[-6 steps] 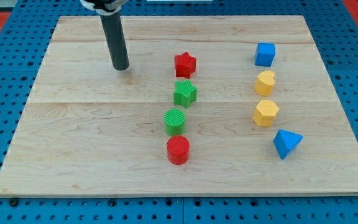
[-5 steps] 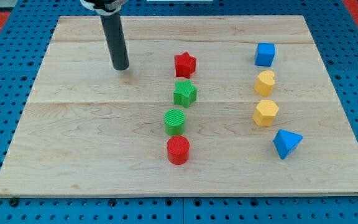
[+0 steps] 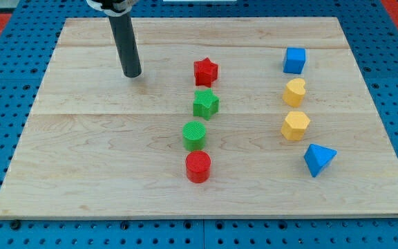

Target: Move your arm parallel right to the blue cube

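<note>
Well left of blue cube (image 3: 294, 60) — my tip (image 3: 132, 74), red star (image 3: 205, 70) between, holding nothing.

Wood board (image 3: 102, 145) w/ 8 blocks: 2 red, 2 green, 2 yellow, 2 blue.

Tip (image 3: 132, 73) shifted slightly toward the view's left and a touch toward the view's top compared with both earlier frames; displacement small. Rod (image 3: 126, 43) moved with it, same upright lean. Now marginally farther from the red star (image 3: 205, 71), on its left side in the view, and correspondingly a little farther from the blue cube (image 3: 294, 60) near the view's right. Tip still well apart from every block, touching none. No other change noted.
</note>
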You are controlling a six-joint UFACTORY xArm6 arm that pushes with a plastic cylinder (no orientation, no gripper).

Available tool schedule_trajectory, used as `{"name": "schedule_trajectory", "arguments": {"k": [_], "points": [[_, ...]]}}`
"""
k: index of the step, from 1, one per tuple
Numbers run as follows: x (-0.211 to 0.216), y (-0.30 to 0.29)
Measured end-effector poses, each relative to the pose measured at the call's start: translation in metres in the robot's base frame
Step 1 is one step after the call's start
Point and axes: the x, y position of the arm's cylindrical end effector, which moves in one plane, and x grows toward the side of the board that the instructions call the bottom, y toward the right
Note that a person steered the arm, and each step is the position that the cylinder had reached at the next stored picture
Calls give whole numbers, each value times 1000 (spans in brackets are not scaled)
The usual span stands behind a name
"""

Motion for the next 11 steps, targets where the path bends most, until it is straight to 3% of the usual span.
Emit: {"name": "schedule_trajectory", "arguments": {"k": [2, 7, 10, 11], "points": [[-23, 9], [-24, 18], [-65, 98], [-68, 160]]}}
